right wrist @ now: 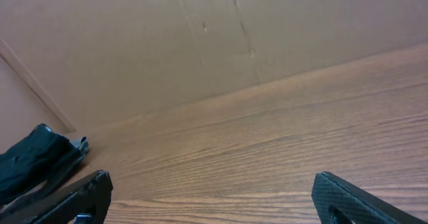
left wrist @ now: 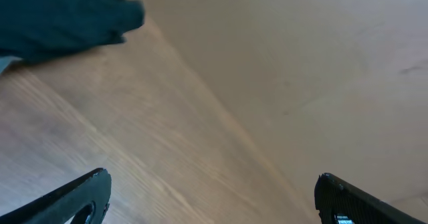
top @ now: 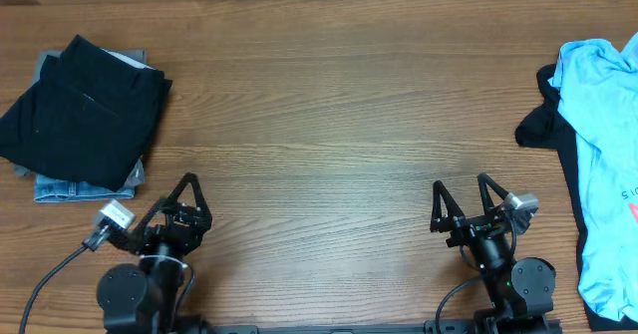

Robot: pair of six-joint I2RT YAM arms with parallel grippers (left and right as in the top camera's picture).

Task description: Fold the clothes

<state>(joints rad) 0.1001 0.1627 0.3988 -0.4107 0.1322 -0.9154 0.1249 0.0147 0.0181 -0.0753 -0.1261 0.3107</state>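
A folded black trouser-like piece [top: 82, 113] lies on top of a stack at the far left, over a grey piece [top: 45, 63] and a denim piece [top: 78, 188]. The black piece shows in the left wrist view [left wrist: 60, 13] and the stack in the right wrist view [right wrist: 33, 160]. A light blue T-shirt [top: 603, 165] lies unfolded at the right edge over a black garment [top: 543, 120]. My left gripper [top: 187, 196] is open and empty near the front edge, right of the stack. My right gripper [top: 463, 196] is open and empty, left of the T-shirt.
The wooden table [top: 319, 125] spans the view. A brown cardboard-like wall [right wrist: 200, 37] stands behind the table's far edge. A cable [top: 50, 269] trails from the left arm at the front left.
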